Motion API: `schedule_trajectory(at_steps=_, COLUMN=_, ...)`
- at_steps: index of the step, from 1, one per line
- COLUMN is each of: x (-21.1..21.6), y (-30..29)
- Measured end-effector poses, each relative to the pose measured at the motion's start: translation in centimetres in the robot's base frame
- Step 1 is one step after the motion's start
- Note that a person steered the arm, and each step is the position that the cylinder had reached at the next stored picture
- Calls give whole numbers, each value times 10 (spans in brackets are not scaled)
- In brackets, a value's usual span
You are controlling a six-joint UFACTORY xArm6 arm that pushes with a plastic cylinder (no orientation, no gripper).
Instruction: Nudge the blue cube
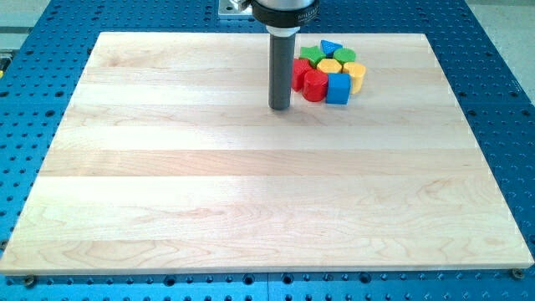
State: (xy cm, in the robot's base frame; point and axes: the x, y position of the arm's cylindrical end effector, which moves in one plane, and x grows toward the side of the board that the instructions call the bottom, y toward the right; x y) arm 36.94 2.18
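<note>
My tip (279,108) rests on the surface (251,184), just to the view's left of the block cluster. The blue cube (338,89) lies to its right, beyond the red blocks (309,83), not yet touched. No pincer exists here, so its state cannot be told.

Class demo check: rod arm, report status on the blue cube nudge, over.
My tip down on board, view's left of the cluster. Blue cube at cluster's bottom right, untouched. Red blocks sit between tip and cube; direct push blocked.
</note>
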Motion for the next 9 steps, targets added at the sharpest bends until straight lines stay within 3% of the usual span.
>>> schedule_trajectory(at_steps=1, x=0, y=0)
schedule_trajectory(at_steps=2, x=39, y=12)
schedule_trajectory(at_steps=9, x=37, y=-28)
